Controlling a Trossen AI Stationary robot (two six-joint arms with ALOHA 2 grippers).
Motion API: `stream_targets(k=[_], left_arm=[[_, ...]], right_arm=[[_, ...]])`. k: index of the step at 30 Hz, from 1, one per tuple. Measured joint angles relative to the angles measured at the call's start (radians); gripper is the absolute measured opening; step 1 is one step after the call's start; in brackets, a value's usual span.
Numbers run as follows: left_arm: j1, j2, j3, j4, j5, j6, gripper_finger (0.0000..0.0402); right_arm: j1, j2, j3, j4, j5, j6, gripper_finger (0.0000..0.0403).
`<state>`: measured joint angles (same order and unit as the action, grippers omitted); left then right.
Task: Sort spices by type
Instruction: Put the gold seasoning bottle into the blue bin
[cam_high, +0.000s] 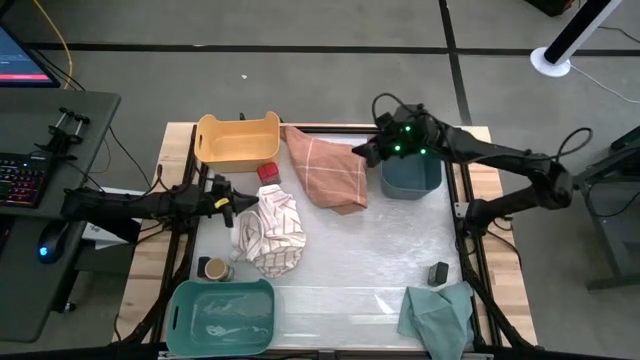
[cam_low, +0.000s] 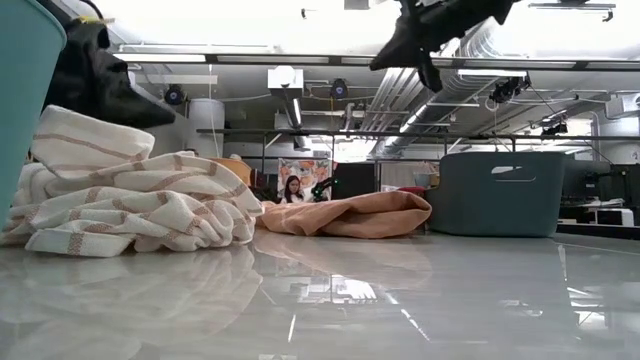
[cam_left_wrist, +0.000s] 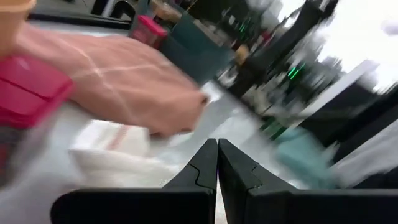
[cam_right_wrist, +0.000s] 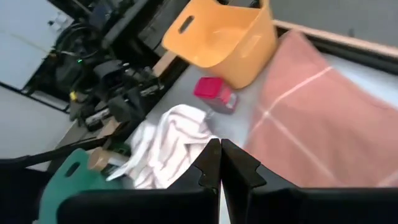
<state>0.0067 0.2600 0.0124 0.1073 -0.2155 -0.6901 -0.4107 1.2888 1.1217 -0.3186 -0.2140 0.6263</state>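
The right gripper (cam_high: 366, 152) hangs in the upper middle of the high view, fingers pressed together and empty, just beside the dark blue bin (cam_high: 411, 174) and over the orange cloth (cam_high: 327, 168). The left gripper (cam_high: 232, 206), likewise closed on nothing, sits at centre left against the striped cloth (cam_high: 272, 232).

Of the spices, a red-topped box (cam_high: 268, 173) lies above that cloth by the yellow bin (cam_high: 237, 139), a tan-topped jar (cam_high: 214, 268) at lower left beside the teal bin (cam_high: 221, 317), and a black block (cam_high: 438, 273) at lower right by the green cloth (cam_high: 440, 315).

Both arms seem between picks. Next, probably: open over the nearest spice.
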Motion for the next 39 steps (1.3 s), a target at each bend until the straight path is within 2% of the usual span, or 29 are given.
stream_targets(k=[3, 8, 11, 13, 18, 21, 24, 28, 33, 39], left_arm=[[0.0, 0.0, 0.0, 0.083, -0.001, -0.1, 0.0], [0.011, 0.0, 0.008, 0.181, -0.087, -0.076, 0.0001], [0.023, 0.021, 0.106, 0.175, 0.034, 0.025, 0.0013], [0.026, 0.062, 0.236, 0.041, 0.116, 0.101, 0.0033], [0.002, 0.279, 0.653, -0.523, 0.242, 0.365, 0.0108], [-0.04, 0.42, 0.879, -0.839, 0.277, 0.419, 0.0157], [-0.107, 0.529, 1.042, -1.028, 0.312, 0.355, 0.0202], [-0.248, 0.635, 1.169, -1.119, 0.335, 0.183, 0.0249], [-0.474, 0.782, 1.191, -1.145, 0.335, -0.049, 0.0269], [-0.712, 0.956, 1.19, -1.228, 0.308, -0.199, 0.0268]], right_arm=[[0.029, 0.003, 0.0, 0.03, 0.001, 0.026, 0.0], [0.058, 0.0, 0.001, 0.055, 0.003, 0.056, 0.0], [0.06, 0.0, 0.001, 0.054, 0.003, 0.049, 0.0], [0.06, 0.0, 0.002, 0.054, 0.004, 0.041, 0.0], [0.059, 0.0, 0.002, 0.053, -0.004, -0.024, 0.0], [0.059, 0.0, 0.003, 0.041, -0.042, -0.071, 0.0], [0.059, 0.0, 0.003, 0.005, -0.108, -0.129, 0.0], [0.059, 0.0, 0.003, -0.089, -0.163, -0.231, 0.0], [0.059, 0.0, 0.003, -0.209, -0.198, -0.341, 0.0], [0.06, 0.0, 0.003, -0.274, -0.218, -0.399, 0.0]])
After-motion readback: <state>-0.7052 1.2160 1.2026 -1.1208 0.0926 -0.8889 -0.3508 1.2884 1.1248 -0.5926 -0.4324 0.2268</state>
